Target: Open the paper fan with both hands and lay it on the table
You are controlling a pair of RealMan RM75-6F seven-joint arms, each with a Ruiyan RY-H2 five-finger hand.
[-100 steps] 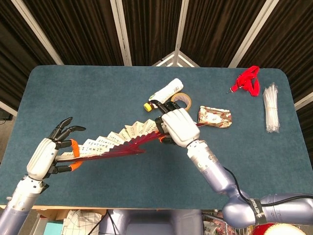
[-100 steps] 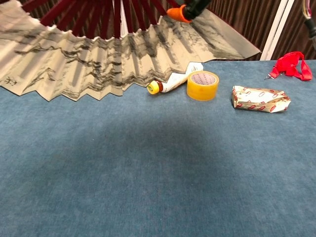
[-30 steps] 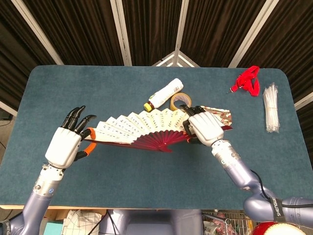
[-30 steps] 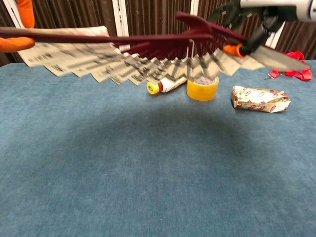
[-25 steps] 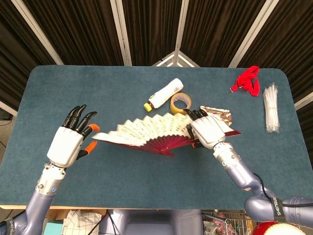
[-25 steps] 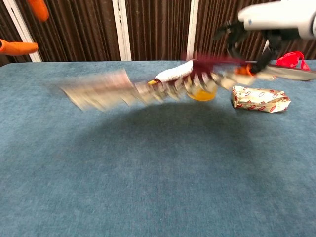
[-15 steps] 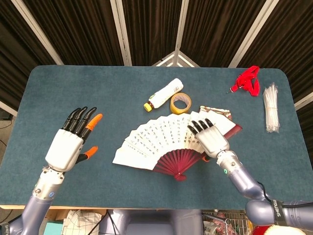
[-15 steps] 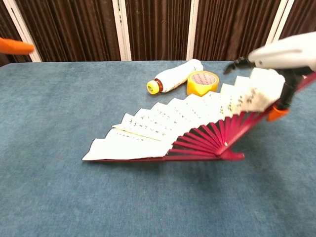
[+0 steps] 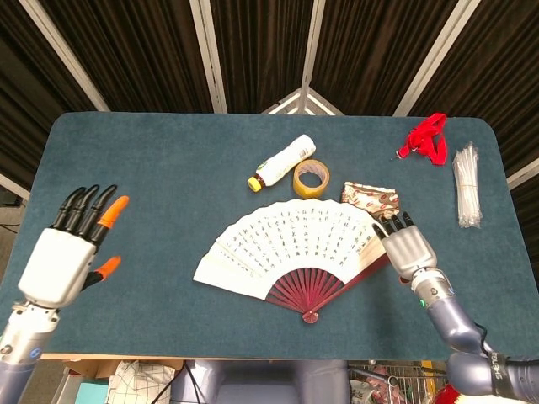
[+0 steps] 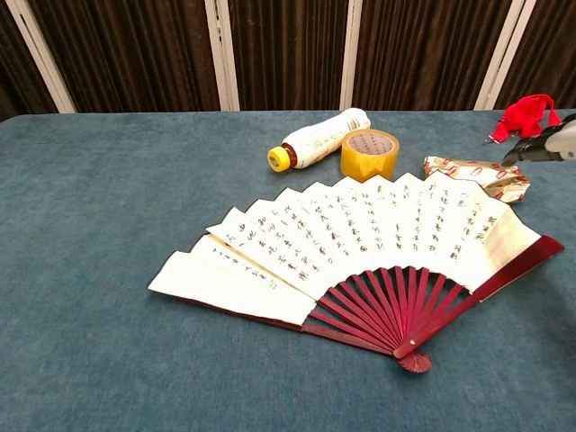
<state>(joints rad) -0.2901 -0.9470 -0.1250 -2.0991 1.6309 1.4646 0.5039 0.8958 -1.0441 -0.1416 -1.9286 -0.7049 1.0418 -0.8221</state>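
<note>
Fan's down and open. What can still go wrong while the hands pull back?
1. The right hand sits right beside the paper fan's right-hand end; from above I cannot tell whether it touches. Pulling back low might snag that edge and drag or partly close the fan.
2. The wrapped packet lies against the fan's far right corner, with the tape roll and bottle just behind. Any shove could push the fan into them.
The left hand is open and well clear.

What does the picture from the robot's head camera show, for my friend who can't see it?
An open paper fan with red ribs lies flat on a blue table. The robot's left hand and right hand hover open on either side, holding nothing. Behind the fan are a bottle, a tape roll, and a wrapped packet.
</note>
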